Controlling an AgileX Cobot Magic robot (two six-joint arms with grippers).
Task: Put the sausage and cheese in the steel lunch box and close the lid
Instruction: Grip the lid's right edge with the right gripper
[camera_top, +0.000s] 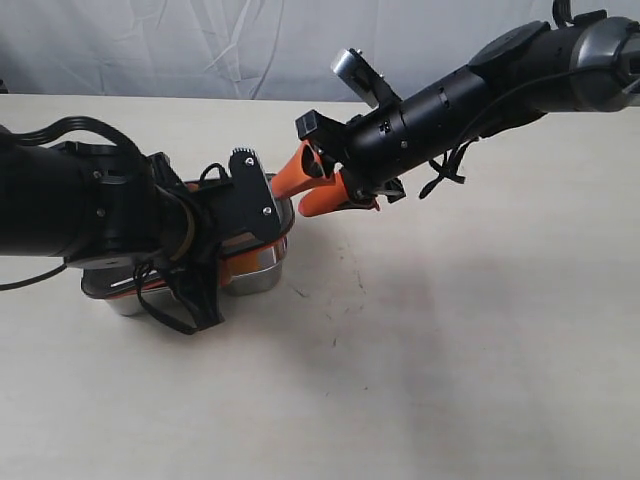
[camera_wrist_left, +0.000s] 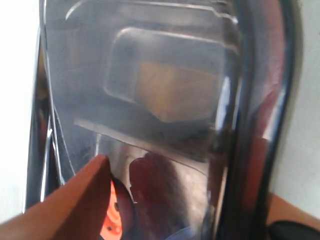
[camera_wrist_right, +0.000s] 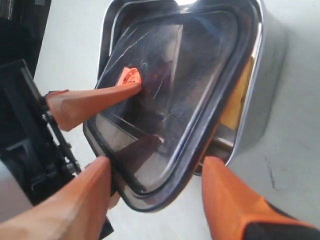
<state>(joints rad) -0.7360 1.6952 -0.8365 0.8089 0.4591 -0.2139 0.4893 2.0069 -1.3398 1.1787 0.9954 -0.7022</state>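
A lab setup: beige table, white cloth backdrop

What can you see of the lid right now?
The lid is a dark, smoky see-through plastic rectangle with rounded corners, a thick black rim and a small orange valve near one edge. It lies crooked on the steel lunch box, not seated, one corner overhanging. The left gripper straddles its edge, one fingertip beside the valve.

Pale beige tabletop, wrinkled white cloth backdrop behind
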